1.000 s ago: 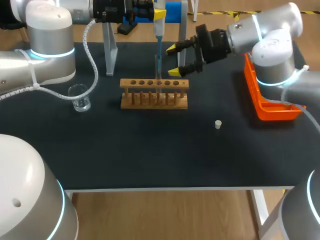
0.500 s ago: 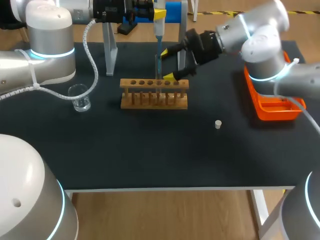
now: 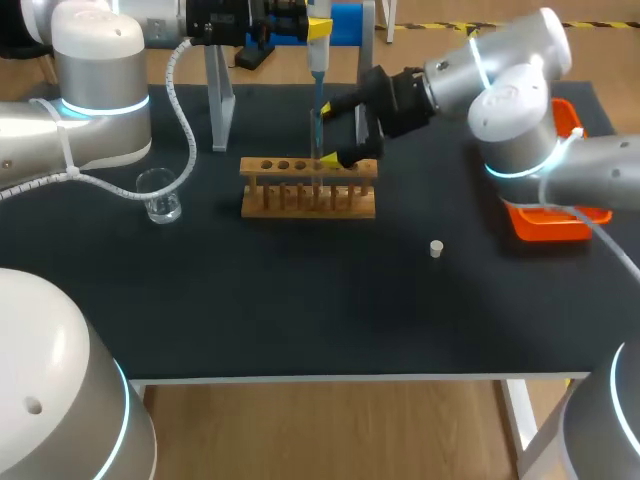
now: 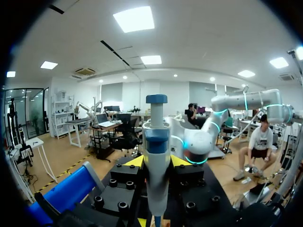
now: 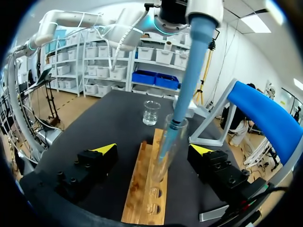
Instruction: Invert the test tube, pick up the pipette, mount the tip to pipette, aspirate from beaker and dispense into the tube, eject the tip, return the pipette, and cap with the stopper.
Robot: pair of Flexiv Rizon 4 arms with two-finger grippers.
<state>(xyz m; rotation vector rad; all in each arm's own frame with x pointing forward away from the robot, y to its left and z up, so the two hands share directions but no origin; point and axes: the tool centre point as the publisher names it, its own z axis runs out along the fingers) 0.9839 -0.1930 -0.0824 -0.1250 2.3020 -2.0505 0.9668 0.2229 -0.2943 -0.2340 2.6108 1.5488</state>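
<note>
Right hand (image 3: 331, 132) moved astride tube (image 5: 171, 142), pipette (image 4: 156, 156) inside

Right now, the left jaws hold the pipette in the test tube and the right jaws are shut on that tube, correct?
No: the right wrist view shows the right jaws open, flanking the test tube untouched; the left jaws do hold the pipette.

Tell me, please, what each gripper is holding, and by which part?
The left gripper holds the pipette by its upper body. The right gripper holds nothing; it is open, straddling the test tube.
</note>
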